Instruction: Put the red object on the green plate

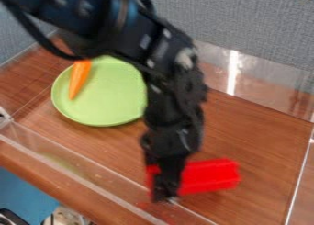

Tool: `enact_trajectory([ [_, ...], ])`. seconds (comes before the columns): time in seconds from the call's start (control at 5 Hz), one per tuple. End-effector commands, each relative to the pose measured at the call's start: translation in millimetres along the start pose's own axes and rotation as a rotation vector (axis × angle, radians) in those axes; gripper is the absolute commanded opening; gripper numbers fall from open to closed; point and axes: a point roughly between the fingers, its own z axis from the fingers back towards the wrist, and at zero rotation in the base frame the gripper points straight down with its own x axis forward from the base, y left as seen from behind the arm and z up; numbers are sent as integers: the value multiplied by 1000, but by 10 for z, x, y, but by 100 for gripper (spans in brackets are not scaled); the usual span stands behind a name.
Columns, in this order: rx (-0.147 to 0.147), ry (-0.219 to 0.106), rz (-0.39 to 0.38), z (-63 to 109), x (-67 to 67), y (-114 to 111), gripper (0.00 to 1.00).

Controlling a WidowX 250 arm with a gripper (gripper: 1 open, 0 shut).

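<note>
**A:** Wooden tabletop (263, 128), brown, walled by clear panels, grey backdrop behind. First item?

**B:** Item one: red object (203, 176), flat block, at the near right of the surface. Its left end sits at the gripper (163, 185). Picture is motion-blurred there, so whether the block's underside touches the wood cannot be told.

**A:** Gripper condition?

**B:** Pointing down, fingers drawn tight together, pinching the left end of the red object. Fingertips themselves are smeared by blur; reddish colour shows between them.

**A:** Item two?

**B:** Black robot arm (166, 77), descending from the upper left, bulky joints, standing between block and plate.

**A:** Item three?

**B:** Green plate (105, 105), round, shallow, lime, at the left rear, well apart from the red object. Its right edge is partly hidden by the arm.

**A:** Anything on it?

**B:** Orange carrot (77, 78), lying tilted on the plate's upper left portion.
</note>
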Motion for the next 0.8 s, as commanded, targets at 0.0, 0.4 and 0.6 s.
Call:
enact_trajectory([
  [0.0,78,-54,47,425,-99,391,0],
  [0.4,69,-55,29,396,330,166,0],
  [0.6,75,-53,58,425,350,201,0],
])
